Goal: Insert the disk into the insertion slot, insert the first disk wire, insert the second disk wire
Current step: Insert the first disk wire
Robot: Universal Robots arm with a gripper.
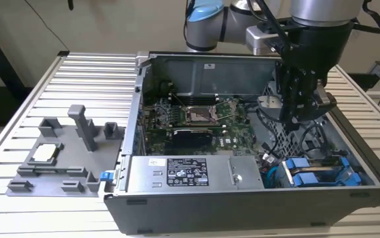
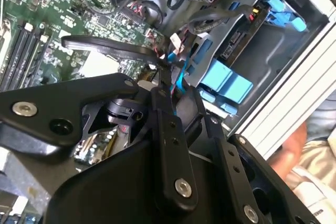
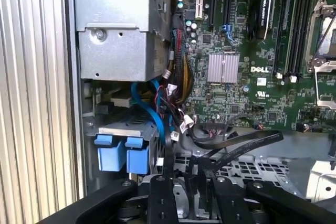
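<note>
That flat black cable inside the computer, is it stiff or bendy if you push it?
Probably bendy: the flat black cable curves in a loose arc over the metal drive cage in the first wrist view, with nothing propping it. It looks thin like a ribbon, so likely light. It may spring back a bit, since its curve is smooth, not kinked.

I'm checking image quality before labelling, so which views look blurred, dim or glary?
Exterior view: evenly lit, sharp, the gripper dark above the open case. Second wrist view: close gripper links soft, a blurred patch at one edge. First wrist view: motherboard crisp, mild shine on the power-supply box.
</note>
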